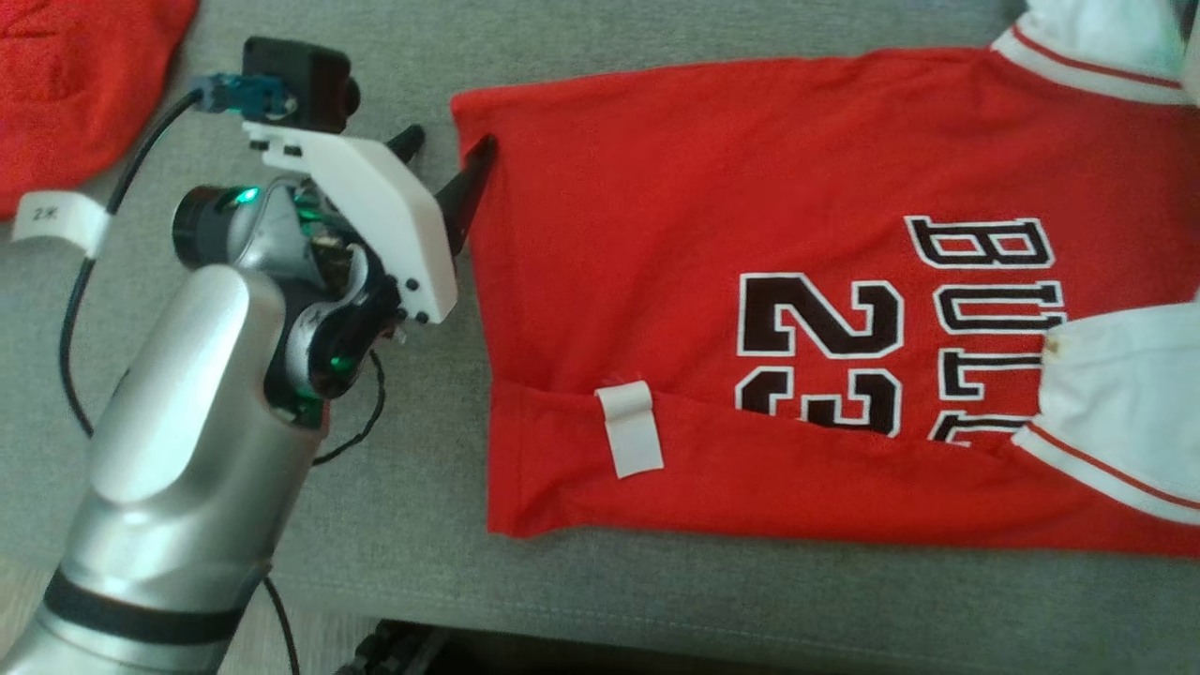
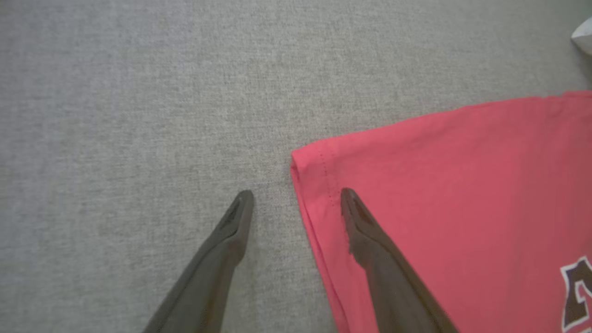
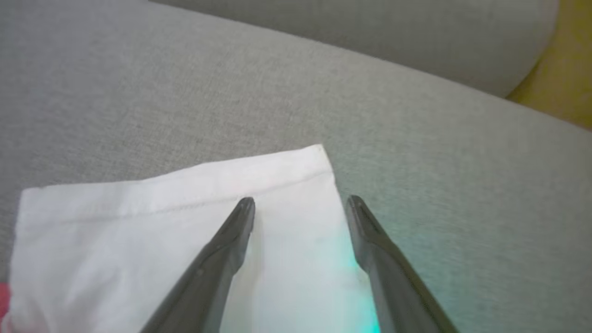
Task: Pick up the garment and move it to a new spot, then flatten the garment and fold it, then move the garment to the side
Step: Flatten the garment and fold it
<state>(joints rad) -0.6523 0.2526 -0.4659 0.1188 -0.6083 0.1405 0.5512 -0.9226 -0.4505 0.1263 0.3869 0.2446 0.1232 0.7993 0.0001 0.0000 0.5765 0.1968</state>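
Jersey (image 1: pixel 712 187) lies flat on cushion (image 1: pixel 375 562), left tool (image 2: pixel 296 194) apart astride its 10 o'clock hem corner, right tool (image 3: pixel 300 200) apart over sleeve (image 3: pixel 185 208) at 1 o'clock; best slide one finger under, pinch all layers, then fold.

The red garment (image 1: pixel 656 234) carries black, white-outlined print, turned sideways: the number "23" (image 1: pixel 820 347), partly under a fold, and beside it the letters "BUL" (image 1: pixel 994 291), the remainder covered. Left of the garment, a white tag (image 1: pixel 52 217) reads "2X".
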